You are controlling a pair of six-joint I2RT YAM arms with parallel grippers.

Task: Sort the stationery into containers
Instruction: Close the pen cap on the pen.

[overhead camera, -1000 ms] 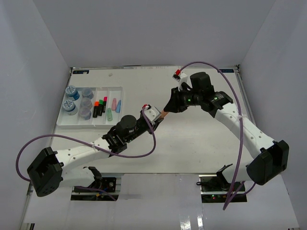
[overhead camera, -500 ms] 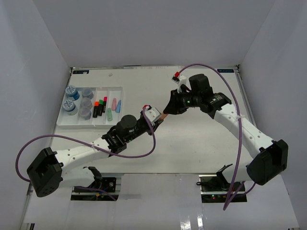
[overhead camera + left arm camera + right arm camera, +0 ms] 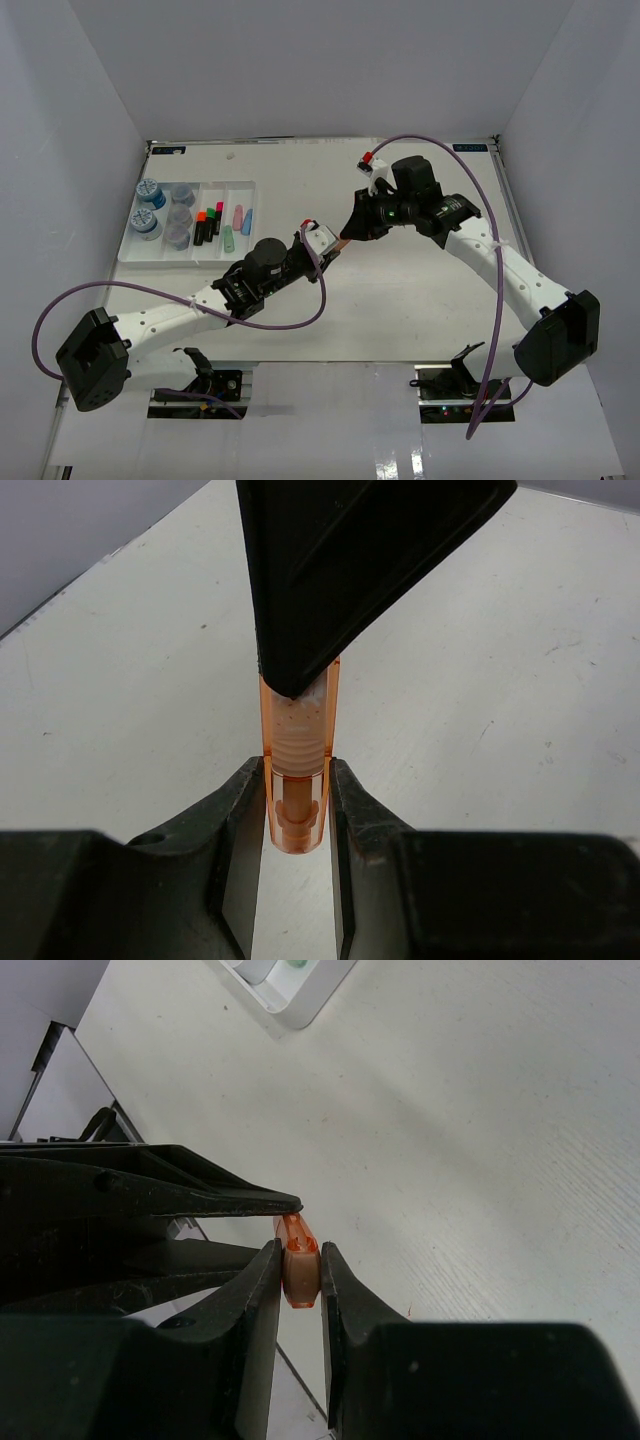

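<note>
Two claws grip one orange marker between them, above the middle of the table. The left gripper reaches in from the near left. Its fingers are nearly closed and press both sides of the marker's near end. The right gripper comes from the far right and is clamped tight on the other end; its fingers pinch the marker from both sides. The tips of the two claws are just beside each other.

The tray lies at the far left of the table, well apart from the marker. Blue-lidded jars fill its left compartment and clear jars the next. Highlighters come after those, and pastel markers lie in the right one.
</note>
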